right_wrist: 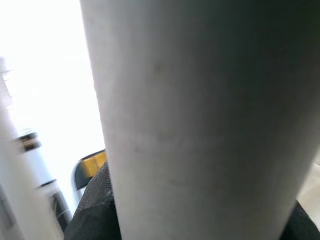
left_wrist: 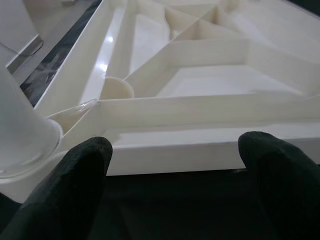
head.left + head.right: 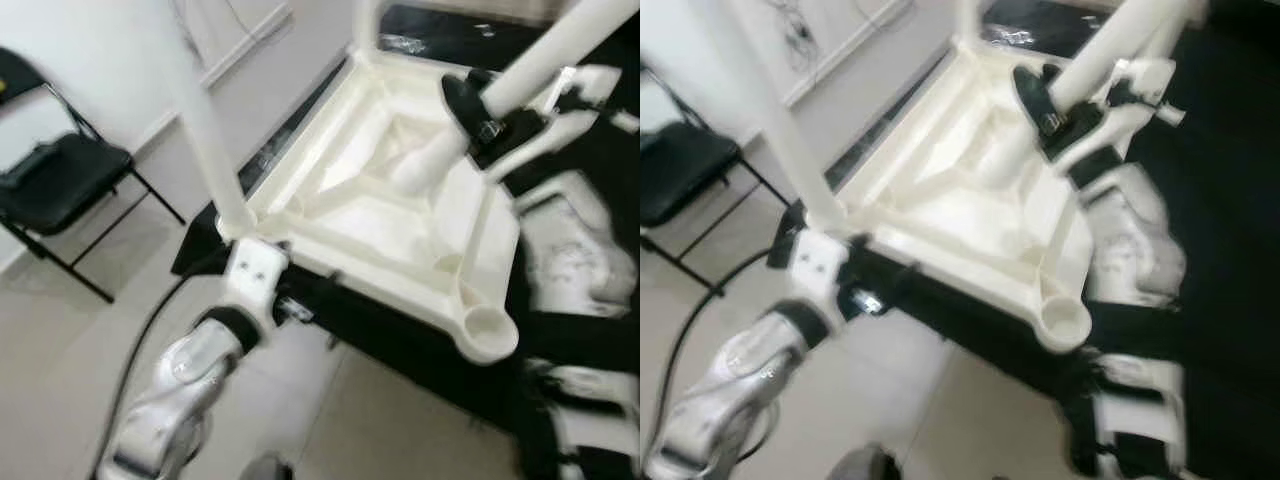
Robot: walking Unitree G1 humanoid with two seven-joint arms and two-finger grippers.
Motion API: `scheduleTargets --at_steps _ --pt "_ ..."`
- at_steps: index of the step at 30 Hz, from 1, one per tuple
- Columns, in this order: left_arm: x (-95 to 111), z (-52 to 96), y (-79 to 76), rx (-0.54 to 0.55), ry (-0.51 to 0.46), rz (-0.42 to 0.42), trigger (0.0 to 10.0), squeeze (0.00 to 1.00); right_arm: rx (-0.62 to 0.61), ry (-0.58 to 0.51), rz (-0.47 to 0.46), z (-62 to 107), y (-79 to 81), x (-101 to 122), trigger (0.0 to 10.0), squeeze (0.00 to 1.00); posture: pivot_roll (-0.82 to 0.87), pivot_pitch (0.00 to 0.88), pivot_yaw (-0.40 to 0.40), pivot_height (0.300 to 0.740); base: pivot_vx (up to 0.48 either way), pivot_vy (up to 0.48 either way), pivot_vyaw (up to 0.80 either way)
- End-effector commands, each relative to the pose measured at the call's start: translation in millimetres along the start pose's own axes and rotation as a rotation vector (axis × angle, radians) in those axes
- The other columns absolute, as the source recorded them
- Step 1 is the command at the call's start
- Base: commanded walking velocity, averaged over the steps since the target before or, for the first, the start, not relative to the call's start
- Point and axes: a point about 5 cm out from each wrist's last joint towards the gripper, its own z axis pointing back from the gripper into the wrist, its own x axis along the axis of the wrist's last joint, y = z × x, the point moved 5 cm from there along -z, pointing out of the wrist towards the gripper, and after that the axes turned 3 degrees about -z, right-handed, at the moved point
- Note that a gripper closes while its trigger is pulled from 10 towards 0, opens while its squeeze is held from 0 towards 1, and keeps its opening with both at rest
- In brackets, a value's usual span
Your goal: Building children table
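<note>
The white plastic tabletop (image 3: 352, 222) lies upside down on a black surface. A white leg (image 3: 205, 120) stands in its near-left corner socket, and another leg (image 3: 365, 25) rises at the far corner. The near-right socket (image 3: 487, 325) is empty. My right gripper (image 3: 480, 115) is shut on a third white leg (image 3: 545, 55), held slanted with its lower end over the middle of the tabletop; one black finger (image 1: 95, 210) shows beside the leg (image 1: 200, 115). My left gripper (image 2: 175, 190) is open at the tabletop's near-left rim (image 2: 190, 147), with nothing between its fingers.
A black folding chair (image 3: 60, 180) stands on the pale floor to the left, by the white wall. A black cable (image 3: 150, 330) runs along my left arm. The black surface (image 3: 420, 350) reaches past the tabletop to the right.
</note>
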Motion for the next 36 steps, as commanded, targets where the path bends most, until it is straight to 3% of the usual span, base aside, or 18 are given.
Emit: scheduleTargets --at_steps 1,4,11,14,19,21,23,29,32,36 --pt "-13 5.4 -17.4 -0.065 0.03 0.007 10.0 0.0 -0.036 -0.025 0.019 10.1 -10.4 10 10.0 0.0 0.07 0.194 0.008 0.74 0.0 0.0 0.0" --pt "-24 12.4 -28.3 -0.103 0.063 0.01 10.0 0.0 -0.025 -0.02 0.02 11.6 -9.4 11 10.0 0.0 0.07 0.2 0.005 0.74 0.0 0.0 0.0" --pt "-25 18.4 -39.0 -0.155 0.057 0.049 10.0 0.0 0.072 0.032 0.062 18.5 -2.9 12 10.0 0.0 0.07 0.198 0.001 0.74 0.0 0.0 0.0" --pt "-23 21.6 -45.1 -0.201 0.045 0.051 10.0 0.0 0.146 0.061 0.095 26.5 -0.2 14 10.0 0.0 0.07 0.194 0.0 0.74 0.0 0.0 0.0" --pt "-25 30.4 -58.0 -0.288 0.052 0.007 10.0 0.0 0.215 0.13 0.119 48.0 -12.8 20 10.0 0.0 0.07 0.192 -0.003 0.74 0.0 0.0 0.0" --pt "-28 33.1 -58.1 -0.284 0.064 0.001 10.0 0.0 0.27 0.189 0.139 65.2 -15.0 21 10.0 0.0 0.07 0.193 -0.003 0.74 0.0 0.0 0.0" --pt "-29 32.1 -54.6 -0.262 0.065 0.003 10.0 0.0 0.241 0.216 0.167 68.3 -21.0 18 10.0 0.0 0.07 0.195 0.0 0.74 0.0 0.0 0.0" --pt "-22 27.5 -49.1 -0.237 0.037 0.031 10.0 0.0 0.197 0.228 0.189 66.4 -18.8 11 10.0 0.0 0.06 0.199 0.007 0.74 0.0 -0.074 0.0" --pt "-21 26.7 -50.0 -0.241 0.035 0.025 10.0 0.0 0.19 0.244 0.178 65.9 -17.9 6 10.0 0.0 0.06 0.2 0.01 0.74 0.0 -0.446 -0.8" --pt "-22 21.6 -39.9 -0.176 0.042 0.017 10.0 0.0 0.21 0.262 0.162 67.1 -15.2 1 10.0 0.0 0.06 0.199 0.009 0.74 0.067 -0.099 -0.8"
